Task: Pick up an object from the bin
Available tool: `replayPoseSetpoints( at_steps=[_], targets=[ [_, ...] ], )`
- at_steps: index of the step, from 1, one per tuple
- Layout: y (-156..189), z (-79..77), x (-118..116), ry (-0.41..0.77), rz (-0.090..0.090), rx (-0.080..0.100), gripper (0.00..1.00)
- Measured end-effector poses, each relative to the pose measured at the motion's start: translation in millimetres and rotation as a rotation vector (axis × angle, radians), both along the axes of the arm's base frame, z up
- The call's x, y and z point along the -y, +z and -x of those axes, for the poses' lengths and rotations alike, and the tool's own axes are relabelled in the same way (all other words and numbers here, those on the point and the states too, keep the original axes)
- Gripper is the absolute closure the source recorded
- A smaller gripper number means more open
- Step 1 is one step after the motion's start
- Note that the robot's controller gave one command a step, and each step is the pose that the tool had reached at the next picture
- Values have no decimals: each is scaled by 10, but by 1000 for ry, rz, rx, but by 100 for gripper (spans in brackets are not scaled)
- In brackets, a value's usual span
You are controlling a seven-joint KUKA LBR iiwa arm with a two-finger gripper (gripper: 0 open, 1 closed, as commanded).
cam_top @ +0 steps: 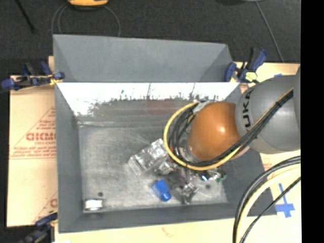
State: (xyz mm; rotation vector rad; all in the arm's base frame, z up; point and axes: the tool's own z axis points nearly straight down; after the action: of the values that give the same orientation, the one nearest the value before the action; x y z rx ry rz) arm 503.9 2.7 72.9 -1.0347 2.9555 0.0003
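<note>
Looking down into a grey metal bin (66,151) from above and a little to one side. Reaching in from the right, a big grey arm (273,115). At its end, a round orange cover (212,130), with yellow and black cables (174,130) looped round its left side.

Just under the orange cover, low in the bin: the gripper (186,186), dark and shiny, right down among a small heap (177,184) of loose things. Hard to see, partly hidden by the cover and mixed in with the bits round it. Cannot tell how wide its grip is, or whether anything is held in it.

In the near right part of the bin floor, the small heap itself. Just left of the gripper, touching the heap, a small blue plastic piece (162,190), short and round like a cap, lying tilted. Up and to the left of that, a lump of clear crinkly plastic (147,158), shiny and bunched up, next to the cables. On the right side of the heap, a tiny green bit (218,176), too small to name. Under the gripper, some dark and silvery bits, too mixed up to tell apart.

Far off in the near left corner, well apart from everything else, a small silvery round thing (93,204) lying on the floor against the bin wall.
</note>
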Motion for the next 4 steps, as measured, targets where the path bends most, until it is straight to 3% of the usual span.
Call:
replayPoseSetpoints(
  at_steps=[1, 2, 3, 4],
  targets=[
    [5, -131, 238, 328, 2, 5, 0],
    [26, -476, 990, 310, 7, 0, 0],
    [37, -473, 950, 313, 6, -1, 100],
    [332, -465, 962, 329, 7, -2, 100]
  ],
)
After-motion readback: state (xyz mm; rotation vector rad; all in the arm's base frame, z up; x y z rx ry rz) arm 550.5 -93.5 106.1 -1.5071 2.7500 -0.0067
